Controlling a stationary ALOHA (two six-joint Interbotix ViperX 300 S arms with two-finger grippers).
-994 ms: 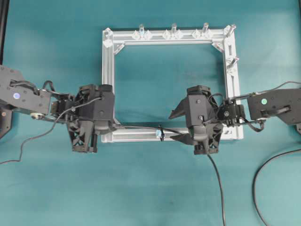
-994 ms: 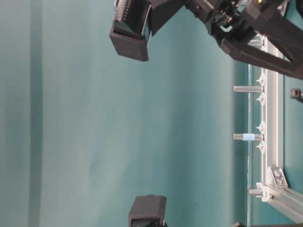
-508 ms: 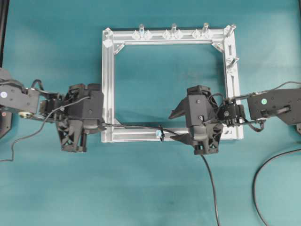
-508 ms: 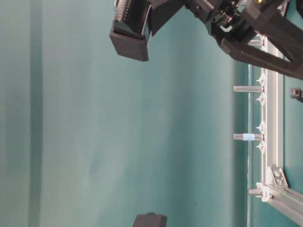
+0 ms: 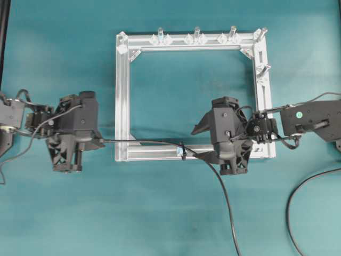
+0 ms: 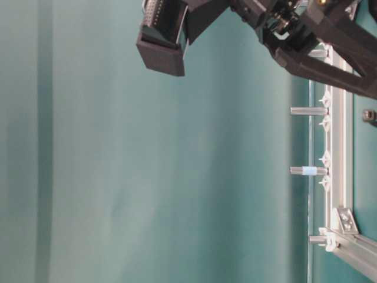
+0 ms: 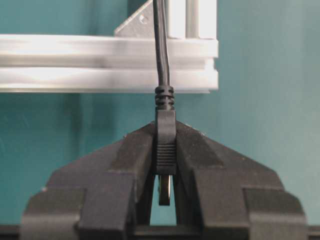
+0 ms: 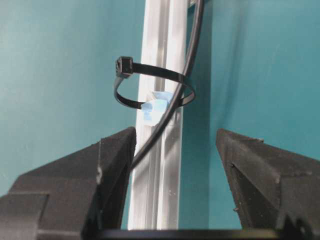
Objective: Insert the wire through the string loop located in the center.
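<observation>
My left hand [image 7: 165, 175] is clamped tight on the plug end of the wire [image 5: 144, 142], the moulded black plug pinched upright between my two fingers [image 7: 125, 165] with its ribbed collar sticking out just past the tips. From there the wire runs straight ahead of that hand, over the near corner of the aluminium frame [image 5: 121, 96] and along its front rail. It passes through the string loop [image 8: 150, 90], a thin black tie ringed around that rail with a small pale blue fitting at its base, so the loop has the wire inside it. My right hand [image 8: 175, 165] sits just behind the loop with its fingers spread wide, holding nothing; the wire slips between them close to one finger [image 8: 112, 160], then trails away across the teal bench [image 5: 160, 213]. The frame's open middle shows only bare bench, and small upright pegs [image 5: 196, 33] stand on its far rail.
</observation>
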